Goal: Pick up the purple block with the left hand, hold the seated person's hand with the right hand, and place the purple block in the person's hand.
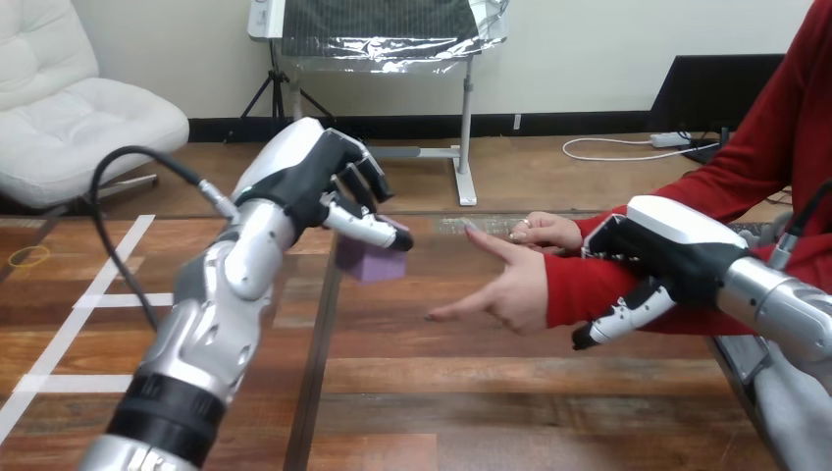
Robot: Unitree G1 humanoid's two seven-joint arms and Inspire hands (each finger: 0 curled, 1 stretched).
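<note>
Approaching handover. The left arm (196, 343) is seen lifted above the near desk (510, 402). The purple block (371, 263) is pinched in the left robot hand (314, 182), between thumb and curled fingers, clear of the desk. At the right, the right robot hand (677, 257) is closed round the person's wrist (589, 289) over the red sleeve, thumb beneath. The person's hand (505, 289) is held open to the right of the block, apart from it, edge-on with the thumb up. A second hand of the person (545, 231) is rested further back.

Judgement: the block should be carried across slowly and lowered onto the palm, with release delayed until contact is made. The palm would be better turned upward, lest the block slide off.
</note>
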